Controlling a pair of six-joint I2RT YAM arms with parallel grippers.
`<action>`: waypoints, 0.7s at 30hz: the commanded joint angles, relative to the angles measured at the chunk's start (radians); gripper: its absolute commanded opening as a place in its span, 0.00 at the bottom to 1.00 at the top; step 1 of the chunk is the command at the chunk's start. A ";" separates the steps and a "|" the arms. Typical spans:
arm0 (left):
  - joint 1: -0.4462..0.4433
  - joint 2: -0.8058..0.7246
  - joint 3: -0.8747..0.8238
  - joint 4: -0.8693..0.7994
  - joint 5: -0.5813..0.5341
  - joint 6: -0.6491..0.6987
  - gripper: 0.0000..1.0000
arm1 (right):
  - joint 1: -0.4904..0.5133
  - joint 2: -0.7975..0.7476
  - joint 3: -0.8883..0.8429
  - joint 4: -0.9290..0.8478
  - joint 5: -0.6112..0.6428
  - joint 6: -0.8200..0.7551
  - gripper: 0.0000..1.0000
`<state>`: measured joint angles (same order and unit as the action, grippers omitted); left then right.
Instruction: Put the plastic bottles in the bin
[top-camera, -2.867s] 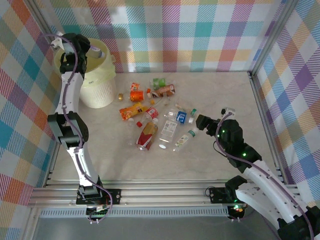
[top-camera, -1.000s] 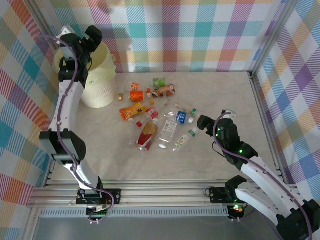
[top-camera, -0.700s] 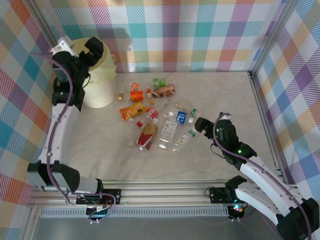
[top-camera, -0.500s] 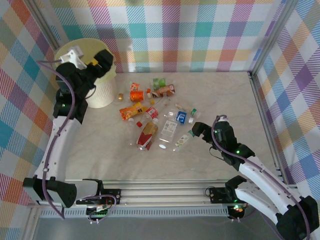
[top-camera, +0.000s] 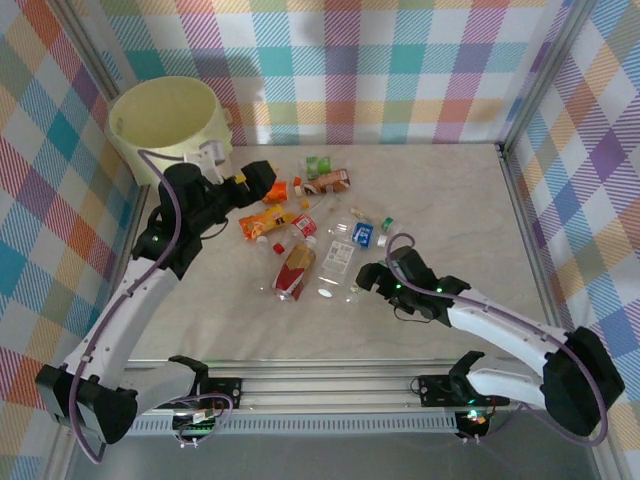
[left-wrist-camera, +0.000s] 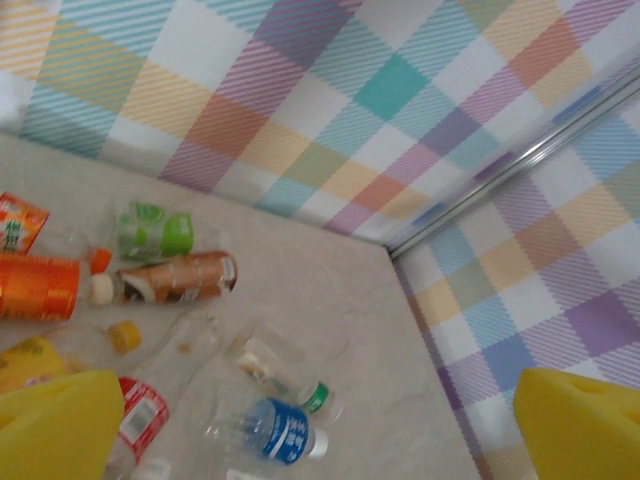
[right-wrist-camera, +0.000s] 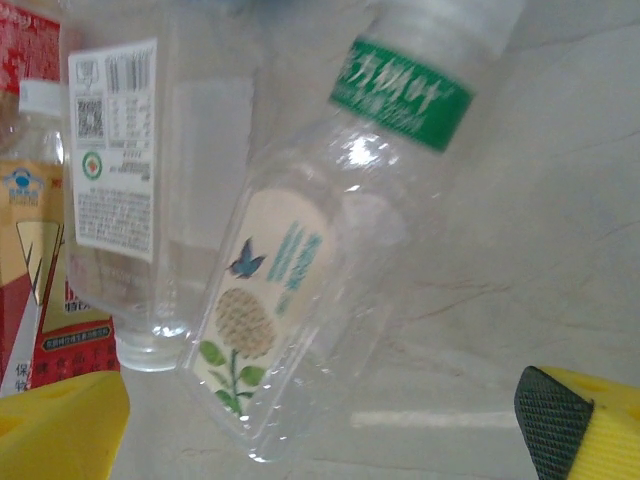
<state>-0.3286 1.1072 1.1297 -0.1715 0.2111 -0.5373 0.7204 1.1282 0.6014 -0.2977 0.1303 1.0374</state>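
The plastic bottles (top-camera: 338, 257) lie on their sides in a loose scatter at the middle of the table (top-camera: 450, 200), well apart from the bin (top-camera: 165, 115), which stands upright at the far left corner. In the right wrist view, a clear bottle with a green band (right-wrist-camera: 300, 260) lies slantwise on the table with its base towards the right gripper (right-wrist-camera: 320, 410). That gripper's yellow fingers (right-wrist-camera: 60, 425) stand wide apart, one to each side of the base, touching nothing. This bottle is thin, transparent, dented plastic, and its cream label is printed with a butterfly and flowers. Just beside it on the left lies a flatter clear bottle with a white barcode label (right-wrist-camera: 115, 190), and past that a red-labelled bottle (right-wrist-camera: 25, 250). The left gripper (top-camera: 256, 180) hovers at the left edge of the scatter, near an orange-labelled bottle (top-camera: 272, 188). Its yellow finger pads (left-wrist-camera: 55, 425) are likewise spread wide with nothing between them. Ahead of them lie a green-labelled bottle (left-wrist-camera: 150, 232), a brown-labelled bottle (left-wrist-camera: 175, 278) and a crumpled blue-labelled bottle (left-wrist-camera: 275, 430). The bin is round, textured, pale-yellow plastic that widens to its rim. The table has a pale marbled surface, and checked cloth walls (top-camera: 400, 60) enclose it.
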 joint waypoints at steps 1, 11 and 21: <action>-0.015 -0.071 -0.059 -0.041 -0.046 0.011 1.00 | 0.044 0.066 0.075 -0.030 0.084 0.096 1.00; -0.015 -0.167 -0.125 -0.153 -0.127 0.046 1.00 | 0.147 0.310 0.258 -0.225 0.206 0.251 1.00; -0.015 -0.194 -0.172 -0.143 -0.156 0.055 1.00 | 0.161 0.401 0.267 -0.202 0.222 0.326 0.99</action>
<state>-0.3328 0.9260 0.9657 -0.3164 0.0761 -0.5034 0.8745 1.5124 0.8665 -0.4492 0.3195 1.3067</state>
